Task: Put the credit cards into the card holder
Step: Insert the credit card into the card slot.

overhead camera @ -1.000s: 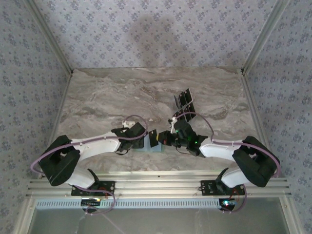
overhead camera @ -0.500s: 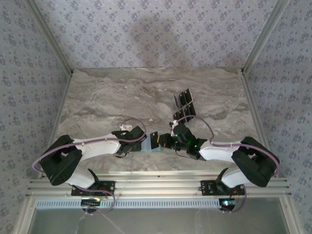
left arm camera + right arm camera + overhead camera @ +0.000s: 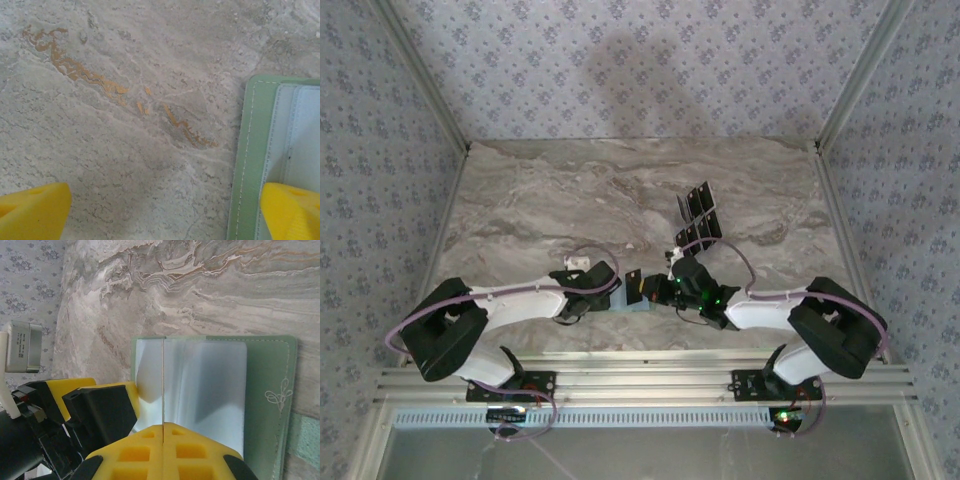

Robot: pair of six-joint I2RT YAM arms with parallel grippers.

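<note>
Left pincer wide at edge of open sage-green soft wallet; right pincer clamps thin black rectangular card.

The pale-green soft folding card holder lies open near the marble table's front edge, with thin black credit cards behind it to the right.

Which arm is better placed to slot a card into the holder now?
Right: the right gripper is shut on a black card above the open card holder; the left gripper is open, empty.
</note>
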